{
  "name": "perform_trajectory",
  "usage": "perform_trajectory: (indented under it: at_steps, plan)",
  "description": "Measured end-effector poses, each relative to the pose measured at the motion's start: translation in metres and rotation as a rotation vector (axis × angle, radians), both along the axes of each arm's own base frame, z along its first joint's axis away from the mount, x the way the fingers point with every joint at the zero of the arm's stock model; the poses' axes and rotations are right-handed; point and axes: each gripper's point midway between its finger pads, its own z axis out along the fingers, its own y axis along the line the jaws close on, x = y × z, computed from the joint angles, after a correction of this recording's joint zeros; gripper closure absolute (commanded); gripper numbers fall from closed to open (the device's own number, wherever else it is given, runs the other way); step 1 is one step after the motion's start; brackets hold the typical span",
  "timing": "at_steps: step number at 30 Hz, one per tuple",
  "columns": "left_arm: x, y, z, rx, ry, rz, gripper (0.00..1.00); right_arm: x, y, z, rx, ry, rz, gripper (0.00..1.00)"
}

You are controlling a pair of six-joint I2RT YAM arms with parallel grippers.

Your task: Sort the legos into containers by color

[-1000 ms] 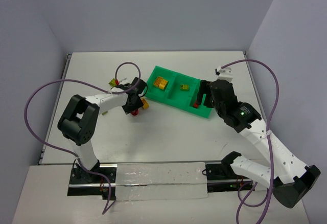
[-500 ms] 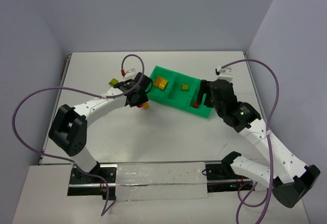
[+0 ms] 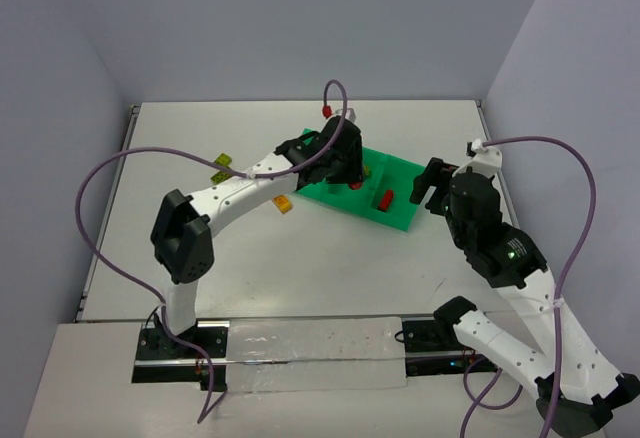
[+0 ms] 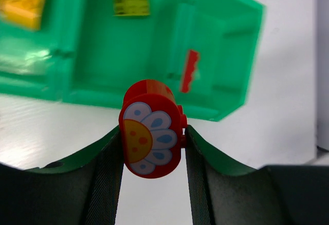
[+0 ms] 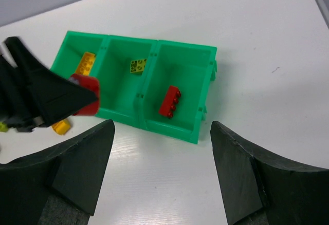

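My left gripper (image 4: pixel 152 143) is shut on a rounded red lego (image 4: pixel 151 135) with a flower print. It hangs above the near wall of the green tray (image 4: pixel 226 55), over the middle of the tray (image 3: pixel 398 216) in the top view. The right compartment holds a red brick (image 5: pixel 169 101), the middle an olive-green brick (image 5: pixel 137 66), the left a yellow-orange brick (image 5: pixel 86 63). My right gripper (image 5: pixel 162 127) stands open and holds nothing, just off the tray's right end (image 3: pixel 420 183).
A yellow brick (image 3: pixel 284 204) lies on the table just left of the tray. An olive-green lego (image 3: pixel 221 168) lies farther left. Purple cables loop above both arms. The table's back edge meets the walls.
The left arm has swung right from the loose legos to over the tray, carrying the red lego. The right gripper has drawn back from the right compartment.
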Motion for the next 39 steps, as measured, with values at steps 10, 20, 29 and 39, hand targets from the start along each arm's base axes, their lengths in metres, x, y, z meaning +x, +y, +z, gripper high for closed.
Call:
perform_trajectory:
  at_steps: [10,20,29,39]
  plan:
    - [0.014,-0.083,-0.015,-0.107,0.034,-0.161,0.89,-0.005,-0.005,0.003,0.011,-0.013,-0.015,0.18]
    - [0.030,-0.120,-0.030,-0.159,0.032,-0.203,0.09,-0.012,-0.010,0.002,0.003,-0.004,-0.022,0.18]
    - [0.034,-0.107,-0.017,-0.116,-0.021,-0.190,0.12,-0.014,-0.013,0.001,-0.004,0.002,-0.032,0.18]
    - [0.021,0.069,0.028,0.066,-0.110,0.101,0.06,-0.008,-0.004,-0.003,0.008,0.020,-0.011,0.18]
